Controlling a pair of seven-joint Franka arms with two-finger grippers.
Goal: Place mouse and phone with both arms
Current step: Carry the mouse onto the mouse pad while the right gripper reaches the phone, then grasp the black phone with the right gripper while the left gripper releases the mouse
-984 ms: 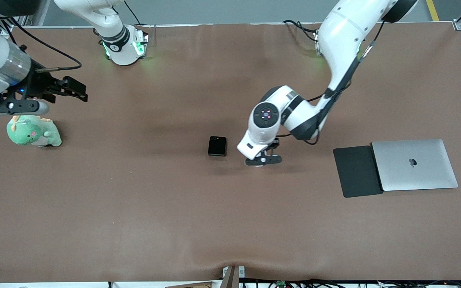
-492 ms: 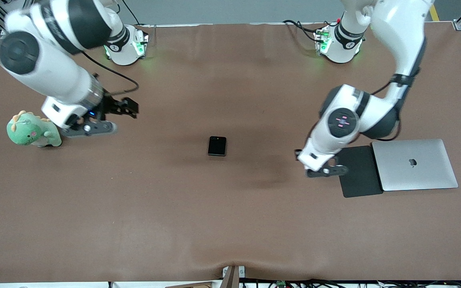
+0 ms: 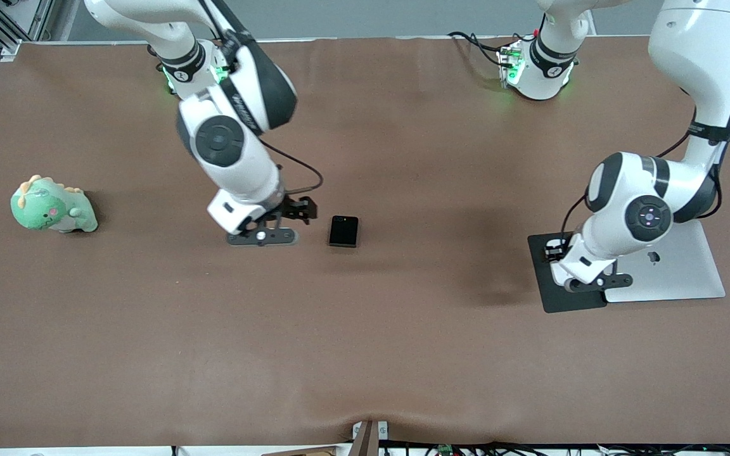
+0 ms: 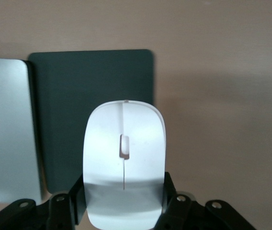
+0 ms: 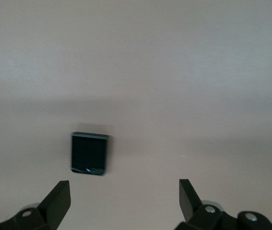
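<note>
My left gripper (image 4: pixel 124 201) is shut on the white mouse (image 4: pixel 124 158) and holds it over the matte black pad (image 4: pixel 92 110). In the front view the left gripper (image 3: pixel 560 253) hangs over that pad (image 3: pixel 561 297), and the hand hides part of the mouse. The small glossy black phone (image 3: pixel 344 231) lies on the brown table near its middle. My right gripper (image 3: pixel 298 210) is open and empty, just beside the phone toward the right arm's end. In the right wrist view the phone (image 5: pixel 89 154) lies ahead of the open right gripper (image 5: pixel 124 191), off to one finger's side.
A closed silver laptop (image 3: pixel 675 272) lies beside the pad at the left arm's end. It also shows in the left wrist view (image 4: pixel 6 129). A green plush toy (image 3: pixel 51 206) sits at the right arm's end.
The left arm has carried the mouse from the table's middle to over the black pad. The right arm has swung from above the plush toy to beside the phone.
</note>
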